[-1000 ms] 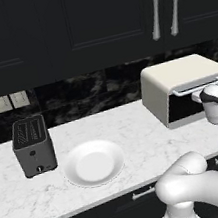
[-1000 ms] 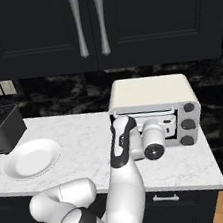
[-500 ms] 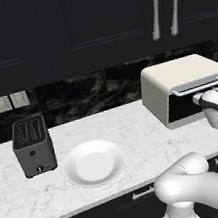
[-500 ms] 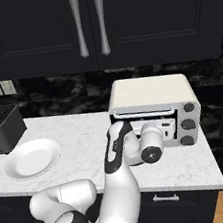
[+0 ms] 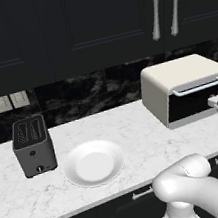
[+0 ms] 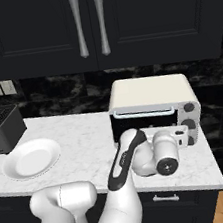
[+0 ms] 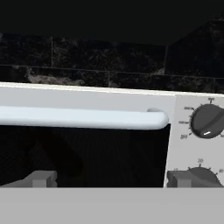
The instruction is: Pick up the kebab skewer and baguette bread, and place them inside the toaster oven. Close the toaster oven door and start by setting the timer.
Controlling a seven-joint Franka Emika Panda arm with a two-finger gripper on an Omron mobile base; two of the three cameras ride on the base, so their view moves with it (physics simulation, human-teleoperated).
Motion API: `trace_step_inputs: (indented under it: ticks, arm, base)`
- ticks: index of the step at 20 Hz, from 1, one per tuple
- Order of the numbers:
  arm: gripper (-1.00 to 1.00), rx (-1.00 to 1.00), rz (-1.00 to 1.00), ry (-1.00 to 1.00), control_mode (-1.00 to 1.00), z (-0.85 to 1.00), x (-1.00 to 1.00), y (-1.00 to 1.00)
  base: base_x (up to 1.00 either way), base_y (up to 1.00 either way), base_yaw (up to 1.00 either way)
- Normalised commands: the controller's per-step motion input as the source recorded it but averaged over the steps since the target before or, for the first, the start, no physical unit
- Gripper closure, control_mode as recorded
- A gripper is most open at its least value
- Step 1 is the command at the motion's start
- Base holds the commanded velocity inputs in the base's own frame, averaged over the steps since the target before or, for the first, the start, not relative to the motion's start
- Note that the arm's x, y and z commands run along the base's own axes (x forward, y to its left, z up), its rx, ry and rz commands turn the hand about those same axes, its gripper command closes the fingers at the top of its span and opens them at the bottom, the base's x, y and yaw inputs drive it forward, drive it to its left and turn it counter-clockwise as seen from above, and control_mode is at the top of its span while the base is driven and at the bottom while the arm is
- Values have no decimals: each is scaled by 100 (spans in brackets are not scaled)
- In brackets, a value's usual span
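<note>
Boxy cream-white toaster oven contents hidden behind shut dark glass door; 2 knobs partly cropped; end effector fingertips stood apart.

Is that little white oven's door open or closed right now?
Closed. The toaster oven door stands upright, flush with the toaster oven front, its silver handle along the top edge.

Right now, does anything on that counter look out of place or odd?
Nothing stands out. The toaster oven sits square with its door shut, the white plate lies flat and bare, and the dark toaster stands upright beside it.
</note>
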Motion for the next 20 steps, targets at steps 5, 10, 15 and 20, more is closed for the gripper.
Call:
trace_step_inputs:
  ticks: [5,10,15,20]
  arm:
    - [-100,0,8,3,-100,0,-15,-34]
    - [-100,1,6,3,-100,0,4,-30]
    - [-100,0,4,2,-100,0,3,-33]
    - [-100,0,1,0,-100,0,0,-30]
  base:
    - [0,0,0]
    - [0,0,0]
    - [0,0,0]
    - [0,0,0]
